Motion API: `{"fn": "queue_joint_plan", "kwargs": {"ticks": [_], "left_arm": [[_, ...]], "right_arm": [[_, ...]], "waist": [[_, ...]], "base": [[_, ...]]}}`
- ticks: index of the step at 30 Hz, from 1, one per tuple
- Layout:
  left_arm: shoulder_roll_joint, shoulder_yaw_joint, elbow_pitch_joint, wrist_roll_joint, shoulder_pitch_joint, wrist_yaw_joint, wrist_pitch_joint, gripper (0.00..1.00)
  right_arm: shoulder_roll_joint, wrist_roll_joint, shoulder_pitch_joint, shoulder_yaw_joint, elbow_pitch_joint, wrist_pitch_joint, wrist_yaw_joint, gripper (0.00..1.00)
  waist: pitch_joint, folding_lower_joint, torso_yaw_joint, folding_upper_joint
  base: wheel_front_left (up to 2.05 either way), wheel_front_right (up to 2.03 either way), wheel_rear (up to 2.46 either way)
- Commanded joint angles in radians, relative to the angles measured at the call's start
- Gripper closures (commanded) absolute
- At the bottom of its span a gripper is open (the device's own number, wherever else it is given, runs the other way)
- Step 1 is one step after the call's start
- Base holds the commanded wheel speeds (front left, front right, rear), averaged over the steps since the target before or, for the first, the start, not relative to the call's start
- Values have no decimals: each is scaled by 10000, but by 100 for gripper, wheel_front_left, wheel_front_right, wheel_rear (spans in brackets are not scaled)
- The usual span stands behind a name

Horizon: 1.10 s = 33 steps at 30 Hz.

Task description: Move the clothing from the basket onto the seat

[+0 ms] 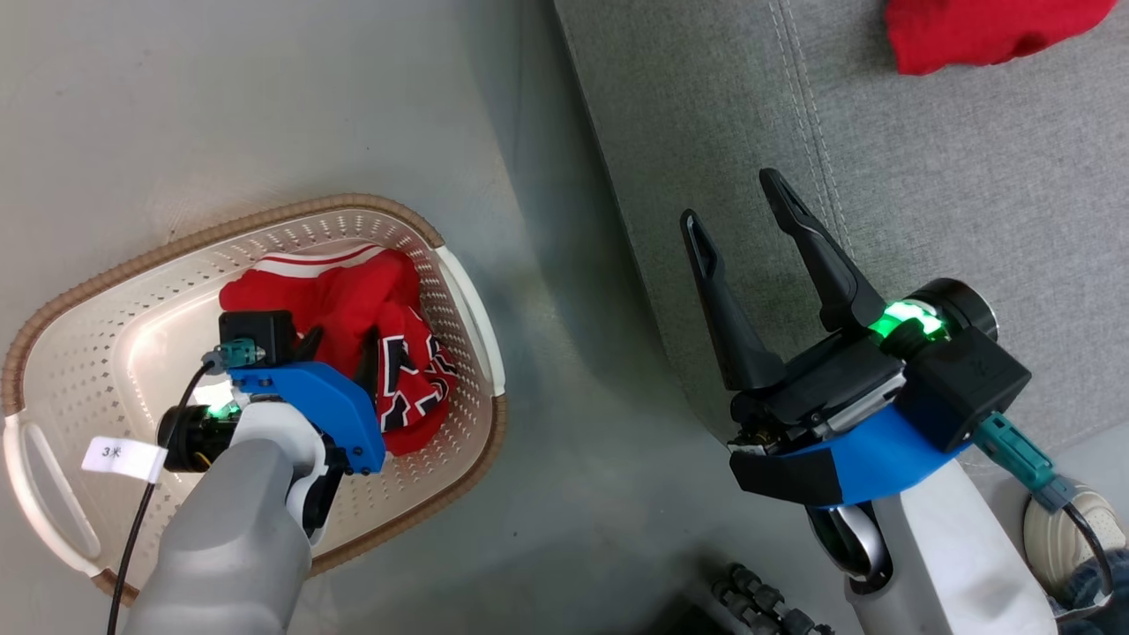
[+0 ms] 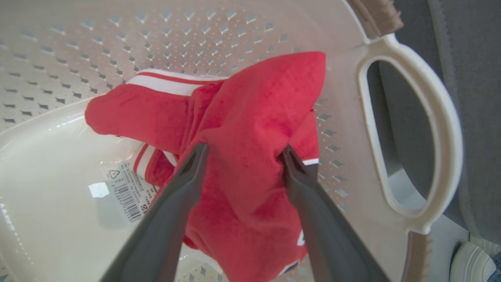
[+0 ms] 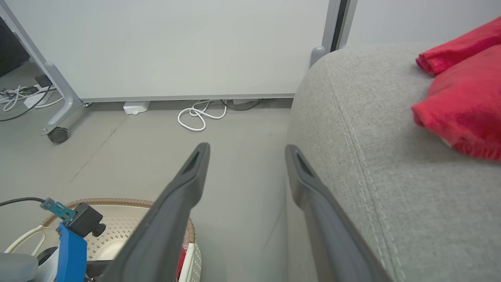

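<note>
Red cloth with white striped trim and black-and-white lettering, the lettered garment (image 1: 410,379), lies bunched in the right half of the basket (image 1: 265,216), which sits on the grey floor at the lower left of the head view. The left gripper (image 2: 244,149) reaches into the basket with its fingers spread wide, tips sunk into the cloth on either side of a raised fold, not pinched together. A barcode label (image 2: 129,190) shows on the basket's bare bottom. The seat (image 1: 926,176) takes up the upper right, the plain red garment (image 1: 979,31) lying at the frame's top edge. The right gripper (image 1: 732,198) hovers over the seat's left edge, fingers wide apart and empty.
</note>
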Motion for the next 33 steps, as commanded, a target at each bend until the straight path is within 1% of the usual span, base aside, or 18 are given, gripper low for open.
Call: {"fn": "queue_joint_plan", "kwargs": {"ticks": [1, 8, 9, 10, 11, 12, 26, 33], "left_arm": [[-26, -9, 159, -102, -231, -68, 111, 0], [-214, -174, 843, -430, -527, -68, 779, 0], [-205, -242, 909, -403, -583, -68, 862, 41], [-230, -294, 956, -390, -619, -68, 935, 87], [-230, -294, 956, -390, -619, -68, 935, 87], [-280, -389, 1027, -446, -636, -68, 1019, 100], [-244, -839, 1128, -723, -716, -69, 710, 100], [-288, -961, 1123, -1005, -525, -69, 501, 100]], "right_arm": [[-6, 71, -128, 22, 11, -80, 1, 0], [-4, 165, -98, -54, 11, -157, 1, 0], [-4, 163, -86, -75, -2, -169, 1, 0], [-4, 159, -74, -92, -5, -179, 1, 0], [-4, 159, -74, -92, -5, -179, 1, 0], [-4, 141, -72, -117, 6, -193, 1, 0], [-4, 74, -189, -9, 164, -171, 1, 0], [-4, 11, -208, 20, 425, -105, 1, 0]], "waist": [[20, -2, -46, 0], [109, -2, -232, 0], [122, -2, -236, 0], [134, -2, -234, 0], [134, -2, -234, 0], [141, -2, -222, 0], [-127, -2, -73, 0], [-756, -2, 79, 0]], "base": [[0, 0, 0], [0, 0, 0], [0, 0, 0], [0, 0, 0], [0, 0, 0], [0, 0, 0], [0, 0, 0], [0, 0, 0]]}}
